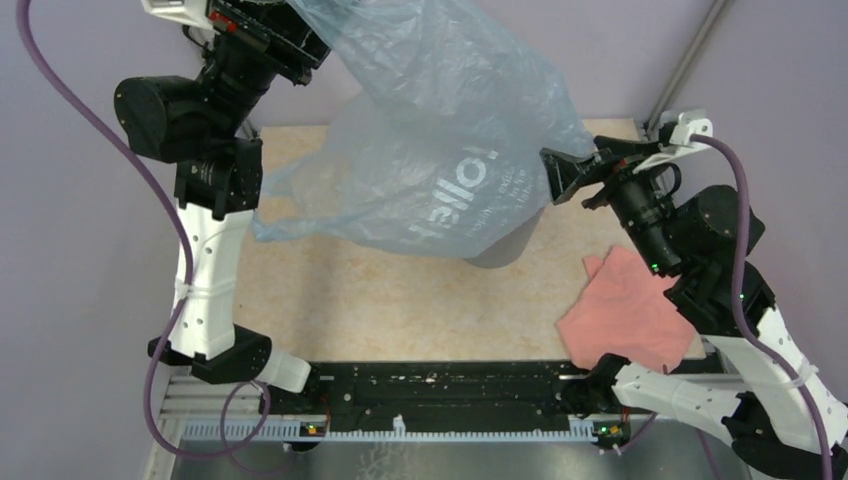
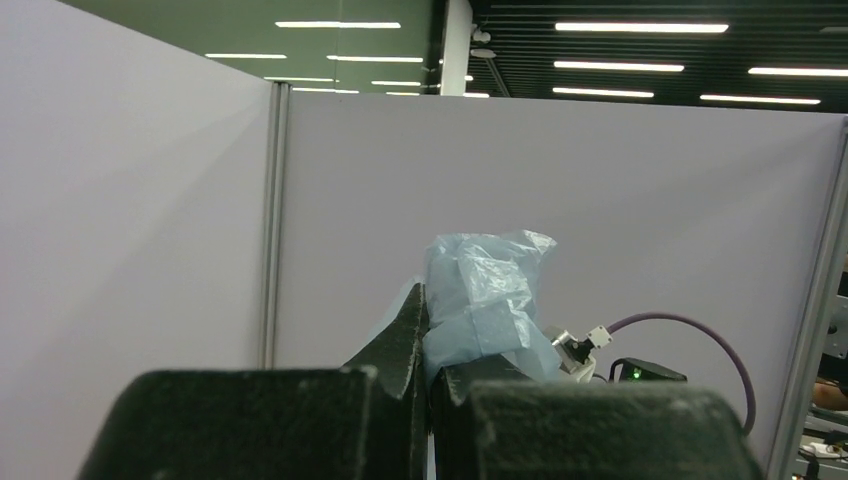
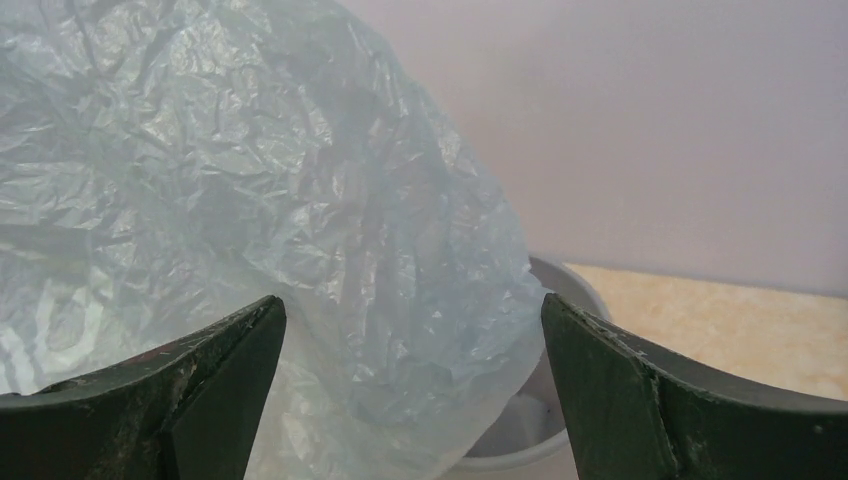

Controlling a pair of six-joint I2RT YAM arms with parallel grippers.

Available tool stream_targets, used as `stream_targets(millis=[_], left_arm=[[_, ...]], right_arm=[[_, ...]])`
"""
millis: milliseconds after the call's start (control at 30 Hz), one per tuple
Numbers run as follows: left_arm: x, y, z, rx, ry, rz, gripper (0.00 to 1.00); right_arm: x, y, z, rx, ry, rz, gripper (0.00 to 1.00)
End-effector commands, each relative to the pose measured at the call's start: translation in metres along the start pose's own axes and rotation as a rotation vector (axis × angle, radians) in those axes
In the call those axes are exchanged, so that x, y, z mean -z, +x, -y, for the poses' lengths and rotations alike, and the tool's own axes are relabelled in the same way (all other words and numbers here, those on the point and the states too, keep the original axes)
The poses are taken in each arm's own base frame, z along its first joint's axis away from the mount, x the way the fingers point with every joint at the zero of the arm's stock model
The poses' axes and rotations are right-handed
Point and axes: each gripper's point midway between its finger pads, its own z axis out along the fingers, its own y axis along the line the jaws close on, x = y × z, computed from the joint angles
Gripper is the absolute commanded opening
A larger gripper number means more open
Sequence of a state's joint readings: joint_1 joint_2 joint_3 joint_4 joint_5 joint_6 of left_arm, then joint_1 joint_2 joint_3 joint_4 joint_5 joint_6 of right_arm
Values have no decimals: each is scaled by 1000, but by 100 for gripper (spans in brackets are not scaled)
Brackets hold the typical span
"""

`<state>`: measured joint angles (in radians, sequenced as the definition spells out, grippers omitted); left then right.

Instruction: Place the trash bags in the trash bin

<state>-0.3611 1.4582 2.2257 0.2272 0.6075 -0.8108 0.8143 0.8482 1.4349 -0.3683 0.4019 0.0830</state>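
1. A salmon-pink cloth (image 1: 630,320) lies near right on the counter (image 1: 400,300).
2. The right claw (image 1: 560,178) gapes empty at the right edge of the trash bag (image 1: 440,150).
3. The trash bag, pale blue, hangs over the grey trash bin (image 1: 510,248).
4. The left claw (image 2: 428,330), raised far left, pinches its top.

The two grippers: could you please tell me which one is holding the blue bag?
The left gripper, shut on a pinch of the pale blue trash bag; the right gripper stands wide open beside it, holding nothing.
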Motion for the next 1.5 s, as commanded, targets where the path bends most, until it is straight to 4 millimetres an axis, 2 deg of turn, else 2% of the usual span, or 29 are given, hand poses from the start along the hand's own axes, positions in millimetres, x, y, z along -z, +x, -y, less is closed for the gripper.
stream_targets(millis=[0, 133, 233, 267, 333, 400, 500, 667, 800, 900, 1033, 1133, 1200, 1333, 1467], left_arm=[[-6, -1, 0, 5, 36, 25, 0], [-10, 7, -10, 34, 37, 23, 0], [-15, 11, -16, 51, 39, 22, 0], [-16, 13, -17, 58, 40, 20, 0], [-19, 15, -20, 65, 42, 21, 0], [-20, 16, -20, 66, 44, 23, 0], [-21, 16, -21, 60, 38, 24, 0], [-20, 13, -21, 37, 22, 30, 0], [-20, 14, -23, 23, 15, 28, 0], [-18, 21, -29, 24, -2, 11, 0], [-16, 31, -40, 23, -31, -6, 0], [-15, 38, -48, 15, -53, -22, 0], [-14, 41, -53, 6, -70, -29, 0], [-13, 49, -66, -11, -107, -49, 0], [-9, 67, -84, -21, -151, -90, 0]], right_arm=[[-14, 20, -8, -172, 28, -20, 99], [-19, 27, -20, -296, -11, -10, 99], [-23, 24, -26, -335, -43, 14, 89], [-24, 21, -28, -339, -53, 24, 79], [-27, 14, -31, -338, -66, 43, 52], [-31, 5, -33, -325, -73, 60, 29], [-36, -11, -34, -287, -70, 75, 2], [-40, -38, -28, -205, -38, 113, 0], [-39, -72, -16, -127, 15, 194, 0], [-42, -90, -9, -51, 53, 256, 0], [-57, -104, -7, 52, 98, 297, 0], [-73, -104, -13, 85, 93, 293, 0], [-84, -96, -16, 104, 87, 272, 0], [-102, -71, -15, 104, 88, 216, 0], [-108, -46, -4, 63, 104, 165, 0]])
